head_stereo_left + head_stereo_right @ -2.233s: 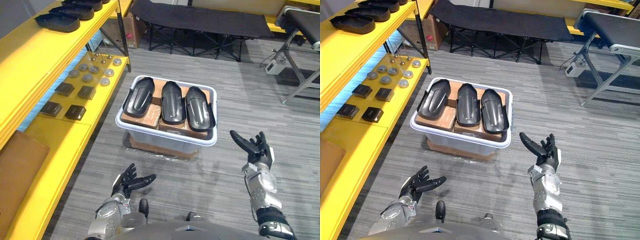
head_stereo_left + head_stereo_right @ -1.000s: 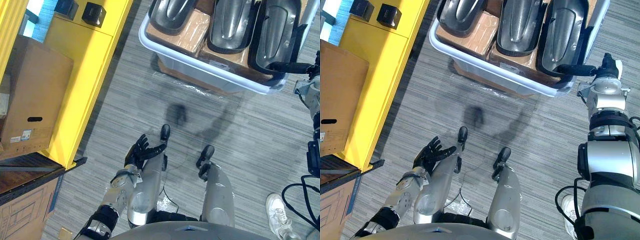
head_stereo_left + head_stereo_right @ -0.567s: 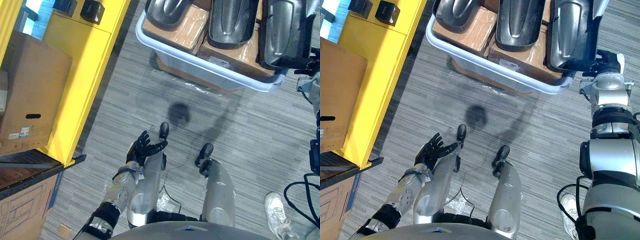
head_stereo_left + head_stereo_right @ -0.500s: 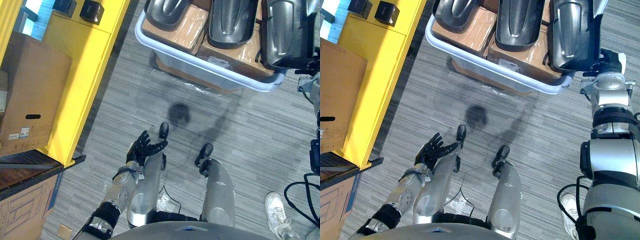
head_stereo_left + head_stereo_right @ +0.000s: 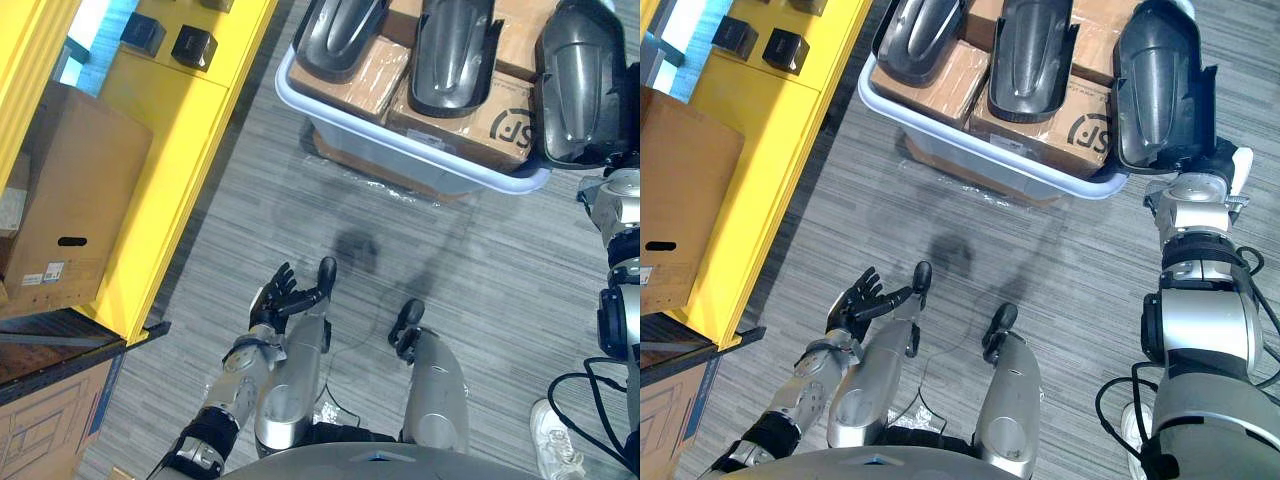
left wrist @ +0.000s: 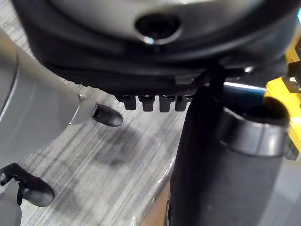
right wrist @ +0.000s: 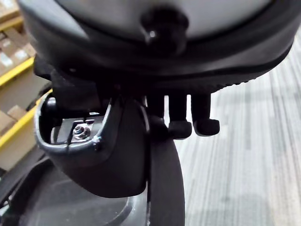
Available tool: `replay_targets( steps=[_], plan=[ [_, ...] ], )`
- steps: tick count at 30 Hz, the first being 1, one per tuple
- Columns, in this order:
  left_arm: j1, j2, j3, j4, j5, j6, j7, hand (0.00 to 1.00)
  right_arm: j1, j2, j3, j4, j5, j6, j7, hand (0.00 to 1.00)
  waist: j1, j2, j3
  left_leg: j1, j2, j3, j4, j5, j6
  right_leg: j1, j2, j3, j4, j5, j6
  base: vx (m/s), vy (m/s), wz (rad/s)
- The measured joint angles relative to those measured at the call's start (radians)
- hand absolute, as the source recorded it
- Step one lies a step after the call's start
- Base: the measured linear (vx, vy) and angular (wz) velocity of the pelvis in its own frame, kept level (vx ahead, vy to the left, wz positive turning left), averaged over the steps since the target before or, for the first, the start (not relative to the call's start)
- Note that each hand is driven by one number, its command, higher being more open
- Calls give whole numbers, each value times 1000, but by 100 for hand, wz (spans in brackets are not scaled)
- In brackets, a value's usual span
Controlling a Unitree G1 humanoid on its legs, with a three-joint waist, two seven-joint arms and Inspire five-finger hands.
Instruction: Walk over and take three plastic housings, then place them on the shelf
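Plainly our right hand point(image 5: 1205, 165) clamps the housing point(image 5: 1155, 80) by its near end, its length running straight ahead of the palm.

Has closed the right robot hand point(image 7: 180, 123) on the rightmost plastic housing point(image 5: 1158, 85) and raised it past the bin point(image 5: 980, 160) rim.

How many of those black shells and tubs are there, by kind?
Pale plastic tub: 1
Black curved plastic housings: 3 (two lying in the tub, one gripped by fingers of the right hand)
Total: 4
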Motion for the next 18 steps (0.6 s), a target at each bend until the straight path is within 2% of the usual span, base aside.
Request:
replay_targets(
  steps=[4,9,11,13,18],
  plan=[
    [63,15,9,-51,2,-8,-7,100,1,-1,-8,-2,-8,-85,-30,0,-24,-6,-1,74,9,6,-46,8,1,68,18,0,-56,11,10,59,-14,-6],
    [114,43,31,-115,12,-8,-14,100,118,0,-43,-181,-16,-149,-58,0,-39,-28,-21,150,23,10,-98,13,-1,148,46,0,-118,25,17,86,-44,-4],
    [119,43,47,-124,29,-8,-19,100,191,17,-63,-258,-52,-180,-62,0,-40,-46,-60,161,27,11,-98,3,-4,167,53,0,-140,26,17,89,-53,-2],
    [121,43,59,-142,57,-5,-21,100,237,51,-88,-321,-63,-186,-64,0,-43,-61,-80,183,31,17,-98,-6,-5,194,59,2,-160,28,18,79,-47,-7],
    [154,37,92,-242,127,21,-37,100,440,213,-139,-529,-130,-203,-67,0,-47,-97,-184,226,44,45,-101,-38,-6,270,89,11,-270,65,20,92,-48,-17]
  ],
)
